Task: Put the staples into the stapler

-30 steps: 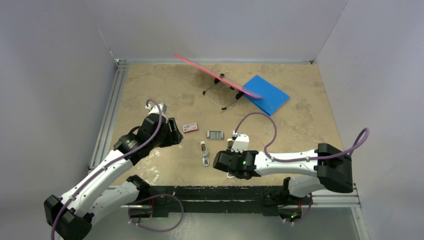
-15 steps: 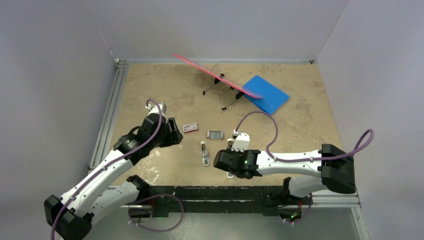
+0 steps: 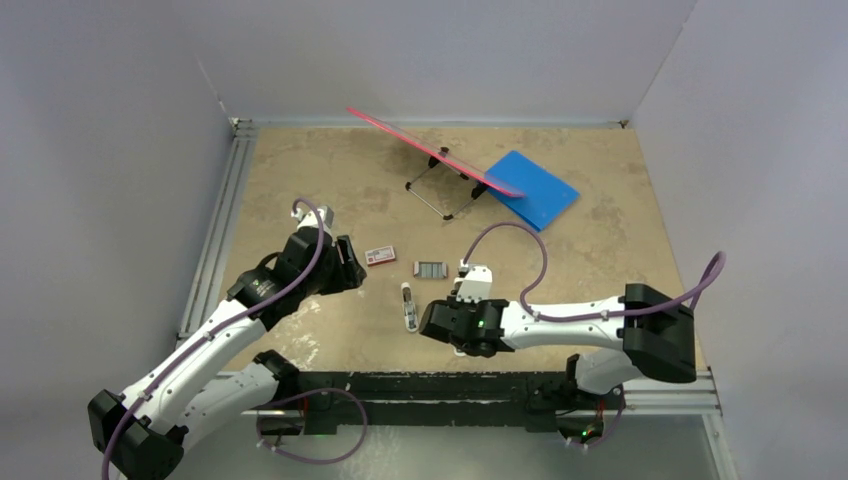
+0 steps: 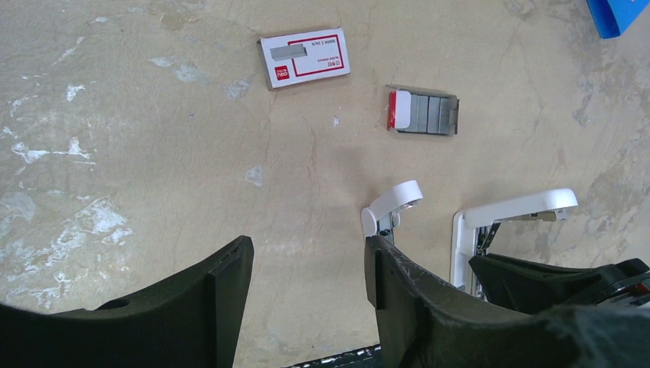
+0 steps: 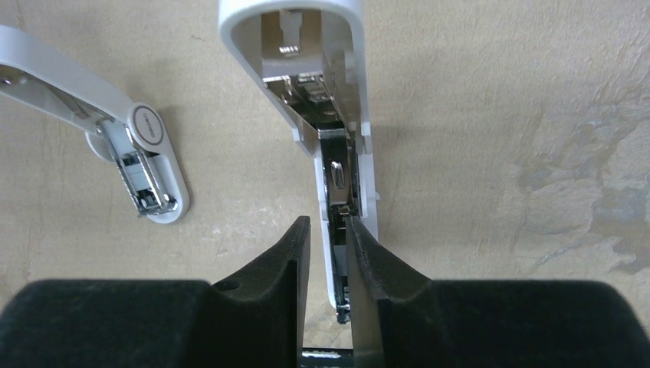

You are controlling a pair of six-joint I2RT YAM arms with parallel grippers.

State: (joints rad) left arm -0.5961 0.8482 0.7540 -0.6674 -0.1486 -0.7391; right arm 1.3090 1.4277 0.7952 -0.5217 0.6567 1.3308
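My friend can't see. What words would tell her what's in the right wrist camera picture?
An opened white stapler lies on the tan table, its metal staple track bared, with the right gripper over that track, jaws nearly together; whether they pinch it is unclear. A second opened white stapler lies to the left.

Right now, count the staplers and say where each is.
2. The first stapler lies free between the arms; the second stapler, lid open, sits beside it between the right gripper's fingers. None seems hidden.
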